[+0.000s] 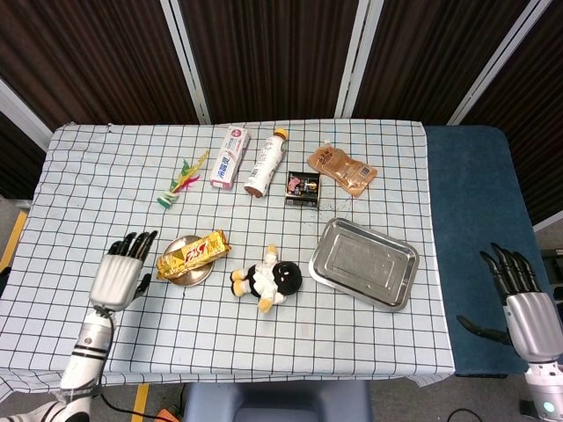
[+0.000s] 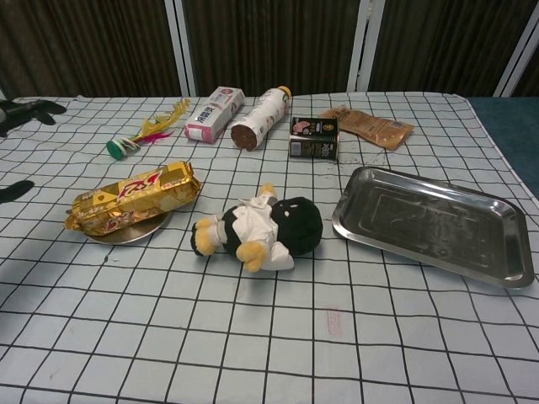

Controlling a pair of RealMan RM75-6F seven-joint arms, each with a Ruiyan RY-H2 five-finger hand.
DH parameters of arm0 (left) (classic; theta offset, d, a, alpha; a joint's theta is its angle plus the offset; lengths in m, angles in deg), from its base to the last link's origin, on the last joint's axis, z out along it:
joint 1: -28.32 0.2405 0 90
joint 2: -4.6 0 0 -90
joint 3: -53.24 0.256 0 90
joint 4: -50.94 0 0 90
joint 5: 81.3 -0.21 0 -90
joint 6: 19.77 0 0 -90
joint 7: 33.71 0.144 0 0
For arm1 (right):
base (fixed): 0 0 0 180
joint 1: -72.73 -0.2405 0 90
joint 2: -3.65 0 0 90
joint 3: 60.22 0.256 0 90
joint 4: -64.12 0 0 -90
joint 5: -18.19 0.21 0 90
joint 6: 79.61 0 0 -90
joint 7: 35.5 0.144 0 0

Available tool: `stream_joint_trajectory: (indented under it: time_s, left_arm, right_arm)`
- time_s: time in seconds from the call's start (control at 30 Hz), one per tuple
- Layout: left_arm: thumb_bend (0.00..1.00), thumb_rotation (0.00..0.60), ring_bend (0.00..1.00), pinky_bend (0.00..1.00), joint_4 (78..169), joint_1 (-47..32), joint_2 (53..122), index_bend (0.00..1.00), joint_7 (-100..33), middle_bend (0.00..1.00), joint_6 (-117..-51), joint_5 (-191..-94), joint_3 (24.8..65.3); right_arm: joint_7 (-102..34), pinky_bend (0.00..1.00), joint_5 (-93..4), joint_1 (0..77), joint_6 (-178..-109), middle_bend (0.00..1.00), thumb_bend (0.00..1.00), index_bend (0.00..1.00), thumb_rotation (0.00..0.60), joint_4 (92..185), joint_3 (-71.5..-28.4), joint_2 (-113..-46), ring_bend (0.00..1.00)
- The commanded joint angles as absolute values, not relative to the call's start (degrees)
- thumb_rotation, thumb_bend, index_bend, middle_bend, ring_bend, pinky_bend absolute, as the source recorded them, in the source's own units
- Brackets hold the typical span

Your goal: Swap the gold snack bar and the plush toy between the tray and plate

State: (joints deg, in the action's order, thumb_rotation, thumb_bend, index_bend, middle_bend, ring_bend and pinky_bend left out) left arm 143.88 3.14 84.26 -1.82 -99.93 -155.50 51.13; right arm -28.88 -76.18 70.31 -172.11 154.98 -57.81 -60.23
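Note:
The gold snack bar (image 1: 193, 255) (image 2: 133, 198) lies across a small round metal plate (image 1: 186, 273) (image 2: 126, 232) at the left of the table. A black and white plush toy (image 1: 268, 280) (image 2: 268, 231) lies on the cloth between the plate and the steel tray (image 1: 363, 262) (image 2: 434, 223), which holds nothing. My left hand (image 1: 121, 270) hovers open just left of the plate, fingers spread; only its fingertips (image 2: 25, 108) show in the chest view. My right hand (image 1: 517, 290) is open, off the table at the far right.
Along the far side lie a feather shuttlecock (image 1: 180, 181), a pink and white box (image 1: 230, 156), a bottle on its side (image 1: 266, 162), a small dark carton (image 1: 302, 188) and a brown pouch (image 1: 341, 169). A blue surface (image 1: 475, 220) adjoins the table's right edge.

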Motion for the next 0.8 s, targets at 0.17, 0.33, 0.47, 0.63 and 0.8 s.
stream_joint_trajectory:
  time_s: [0.17, 0.33, 0.47, 0.63, 0.8]
  left_arm:
    - [0.38, 0.600, 0.11, 0.25, 139.30, 13.60, 81.12, 0.04, -9.71, 0.12, -111.09, -160.11, 55.36]
    - [0.38, 0.600, 0.11, 0.24, 136.28, 17.17, 81.66, 0.04, -14.15, 0.12, -113.11, -160.18, 55.42]
    - [0.37, 0.600, 0.11, 0.24, 136.16, 17.51, 81.09, 0.05, -15.84, 0.12, -111.72, -159.99, 54.62]
    - [0.37, 0.600, 0.10, 0.23, 136.67, 18.19, 80.01, 0.05, -15.50, 0.11, -110.95, -160.16, 54.10]
    - [0.37, 0.600, 0.10, 0.23, 137.89, 19.52, 78.80, 0.05, -15.89, 0.11, -111.92, -159.39, 52.60]
  right_arm:
    - [-31.31, 0.00, -75.34, 69.34, -169.84, 0.00, 0.04, 0.00, 0.600, 155.19, -57.76, -61.23, 0.00]
    - [-32.98, 0.00, -75.42, 68.22, -167.96, 0.00, 0.04, 0.00, 0.600, 156.42, -57.79, -61.60, 0.00]
    - [-34.64, 0.00, -76.37, 66.41, -165.39, 0.00, 0.04, 0.00, 0.600, 158.22, -57.93, -61.46, 0.00]
    - [-32.77, 0.00, -77.75, 60.73, -156.46, 0.00, 0.04, 0.01, 0.600, 162.47, -58.35, -59.39, 0.00]
    - [-32.22, 0.00, -75.72, 52.73, -144.78, 0.00, 0.04, 0.00, 0.600, 166.32, -56.43, -58.72, 0.00]
